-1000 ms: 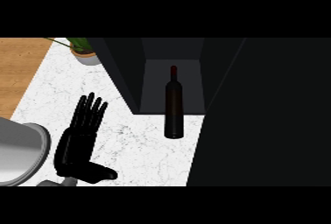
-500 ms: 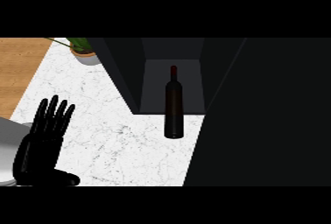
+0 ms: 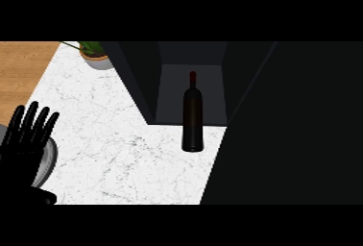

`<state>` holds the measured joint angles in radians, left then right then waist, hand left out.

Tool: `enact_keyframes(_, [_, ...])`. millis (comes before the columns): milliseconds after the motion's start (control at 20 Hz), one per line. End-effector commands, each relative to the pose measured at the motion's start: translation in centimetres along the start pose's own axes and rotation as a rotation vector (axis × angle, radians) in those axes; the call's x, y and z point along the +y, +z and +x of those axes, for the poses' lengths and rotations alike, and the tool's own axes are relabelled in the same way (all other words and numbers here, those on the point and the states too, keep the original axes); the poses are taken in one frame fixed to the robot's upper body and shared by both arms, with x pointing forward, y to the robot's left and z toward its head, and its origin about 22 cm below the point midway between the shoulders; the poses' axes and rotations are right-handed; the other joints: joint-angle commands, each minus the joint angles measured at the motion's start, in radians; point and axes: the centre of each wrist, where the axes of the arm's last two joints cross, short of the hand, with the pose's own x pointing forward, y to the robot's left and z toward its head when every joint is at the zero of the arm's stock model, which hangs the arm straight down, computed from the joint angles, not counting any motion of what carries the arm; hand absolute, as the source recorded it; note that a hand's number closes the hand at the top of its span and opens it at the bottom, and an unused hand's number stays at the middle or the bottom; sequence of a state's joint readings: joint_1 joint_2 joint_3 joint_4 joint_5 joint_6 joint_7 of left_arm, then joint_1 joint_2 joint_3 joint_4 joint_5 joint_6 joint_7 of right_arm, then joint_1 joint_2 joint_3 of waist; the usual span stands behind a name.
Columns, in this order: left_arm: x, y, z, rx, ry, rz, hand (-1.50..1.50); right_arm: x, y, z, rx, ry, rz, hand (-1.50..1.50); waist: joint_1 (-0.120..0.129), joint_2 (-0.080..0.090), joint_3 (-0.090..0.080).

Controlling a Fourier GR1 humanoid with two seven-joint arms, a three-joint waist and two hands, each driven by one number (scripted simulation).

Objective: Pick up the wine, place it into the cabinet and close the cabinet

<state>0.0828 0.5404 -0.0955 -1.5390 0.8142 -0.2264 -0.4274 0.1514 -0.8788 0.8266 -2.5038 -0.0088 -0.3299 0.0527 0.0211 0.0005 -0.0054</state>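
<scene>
A dark wine bottle [image 3: 191, 115] is seen standing at the open front of the dark cabinet [image 3: 248, 77], near the back of the white marble desk [image 3: 120, 158]. Its bottom is on the desk and its neck points straight up. The left hand [image 3: 25, 139] is seen at the left edge of the desk, well apart from the bottle. Its fingers [image 3: 32, 120] are held straight and spread, and nothing is held. A potted plant [image 3: 96, 53] is seen at the back left corner.

Left hand [image 3: 25, 139]: all black, matte, long slim fingers, broad palm. Grey rounded container [image 3: 44, 161] edge beside it, smooth shell. No markings or cables visible.
</scene>
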Motion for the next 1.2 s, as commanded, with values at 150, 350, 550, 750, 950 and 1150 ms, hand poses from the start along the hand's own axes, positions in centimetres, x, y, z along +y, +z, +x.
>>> enact_keyframes(150, [1.1,-0.6,1.2,0.001,-0.005,-0.026,-1.50,1.3,-1.0,3.5,-0.107,-0.250,0.034,1.50,0.022,0.006,-0.001])
enact_keyframes(350, [2.2,-0.3,1.5,0.000,-0.015,-0.014,-1.50,1.5,-2.1,2.9,-0.129,-0.240,0.038,1.50,0.039,0.008,-0.003])
enact_keyframes(550, [1.9,-1.6,1.7,-0.008,0.004,-0.039,-1.50,1.0,-3.5,2.9,-0.140,-0.226,0.056,1.50,0.046,0.013,-0.004])
enact_keyframes(750, [1.4,-1.6,1.7,0.002,0.014,-0.057,-1.50,0.7,-6.4,2.8,-0.143,-0.215,0.040,1.50,0.064,0.009,-0.004])
enact_keyframes(950, [2.7,-1.4,1.6,0.017,0.004,-0.037,-1.50,2.2,-11.9,2.5,-0.120,-0.207,0.043,1.50,0.043,0.005,-0.003])
enact_keyframes(1150, [4.1,-1.1,2.2,0.003,-0.013,-0.007,-1.50,3.4,-18.4,4.2,-0.102,-0.198,0.040,1.50,0.032,0.004,-0.001])
